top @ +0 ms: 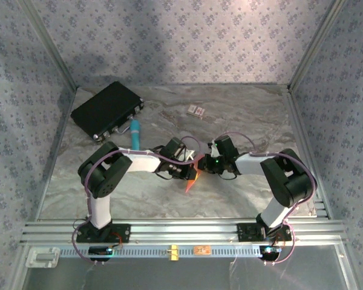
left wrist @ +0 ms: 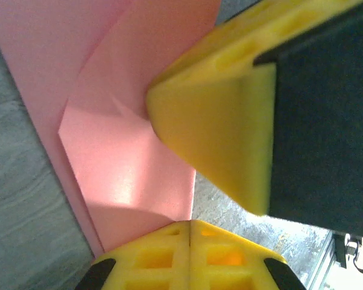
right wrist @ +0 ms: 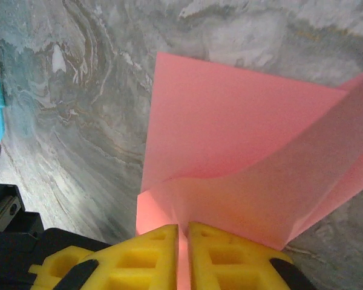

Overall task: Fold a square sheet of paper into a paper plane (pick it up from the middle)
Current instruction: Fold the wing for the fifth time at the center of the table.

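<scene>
Far-left corner of the table (top: 248,121): black case (top: 107,109). Lies flat, turned at an angle to the table edges. Just beside its near-right corner: teal marker (top: 135,134). Points toward the near edge, close to the left forearm.

Near the middle of the table, slightly toward the near edge: left claw (top: 189,171), extended in from the left. Left wrist view: left claw (left wrist: 189,232) pressed together, yellow fingertips meeting with no gap, pinching the near edge of the salmon-pink sheet of paper (left wrist: 127,175).

Between the 2 claws: sheet of paper (top: 192,178), resting on the table as a small pointed shape, tip toward the near edge. Partly folded, with 1 diagonal flap laid over the layer beneath and creases plain in the left wrist view. Right wrist view: sheet of paper (right wrist: 230,121) lying on the marbled surface, 1 layer broad and flat behind, another curling across to the right.

Toward the far edge, about midway along it: tiny patterned card (top: 196,110). Lies flat, well apart from both claws.

Right of the sheet: right claw (top: 204,164), extended in from the right, meeting the left claw at the paper. Right wrist view: right claw (right wrist: 183,238) closed to a thin slit, pink paper caught in it. Left wrist view: 1 of its yellow fingers (left wrist: 212,121) touching the sheet at a fold.
</scene>
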You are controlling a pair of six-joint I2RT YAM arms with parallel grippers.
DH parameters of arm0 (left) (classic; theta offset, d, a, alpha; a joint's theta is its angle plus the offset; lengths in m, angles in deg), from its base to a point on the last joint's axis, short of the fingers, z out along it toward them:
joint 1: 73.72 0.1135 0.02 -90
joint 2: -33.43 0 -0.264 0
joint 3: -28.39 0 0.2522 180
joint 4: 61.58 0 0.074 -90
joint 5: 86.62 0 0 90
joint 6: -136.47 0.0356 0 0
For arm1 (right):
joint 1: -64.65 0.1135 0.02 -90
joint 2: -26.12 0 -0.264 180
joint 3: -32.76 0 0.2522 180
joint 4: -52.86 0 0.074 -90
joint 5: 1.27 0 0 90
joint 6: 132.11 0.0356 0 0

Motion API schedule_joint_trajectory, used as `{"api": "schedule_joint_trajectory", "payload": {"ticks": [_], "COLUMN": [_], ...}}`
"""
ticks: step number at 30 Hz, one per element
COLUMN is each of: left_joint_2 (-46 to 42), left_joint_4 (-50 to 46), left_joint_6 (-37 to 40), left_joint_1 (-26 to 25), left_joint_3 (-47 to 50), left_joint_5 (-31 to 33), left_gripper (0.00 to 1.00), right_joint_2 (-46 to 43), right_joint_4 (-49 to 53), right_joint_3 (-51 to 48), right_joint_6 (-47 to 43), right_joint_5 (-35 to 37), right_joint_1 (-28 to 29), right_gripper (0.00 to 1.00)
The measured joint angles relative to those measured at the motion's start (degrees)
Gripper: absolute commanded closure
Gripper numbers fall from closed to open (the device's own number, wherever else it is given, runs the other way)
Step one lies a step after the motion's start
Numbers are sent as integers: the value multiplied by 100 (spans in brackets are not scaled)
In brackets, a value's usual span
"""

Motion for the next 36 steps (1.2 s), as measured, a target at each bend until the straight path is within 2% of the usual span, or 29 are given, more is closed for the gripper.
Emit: {"api": "schedule_joint_trajectory", "payload": {"ticks": [8, 24, 30, 36], "left_joint_2": [-2, -2, -2, -2], "left_joint_4": [-7, -7, -4, 17], "left_joint_6": [0, 0, 0, -44], "left_joint_1": [0, 0, 0, 0], "left_joint_3": [0, 0, 0, 0], "left_joint_5": [2, 2, 2, 2], "left_gripper": [100, 100, 100, 100], "right_joint_2": [184, 354, -90, -546], "right_joint_4": [-37, 26, 337, 269], "right_joint_3": [133, 450, 474, 393], "right_joint_6": [46, 153, 17, -22], "right_joint_5": [-284, 87, 356, 328], "right_joint_1": [-435, -1189, -1217, -758], "right_gripper": [85, 84, 82, 82]}}
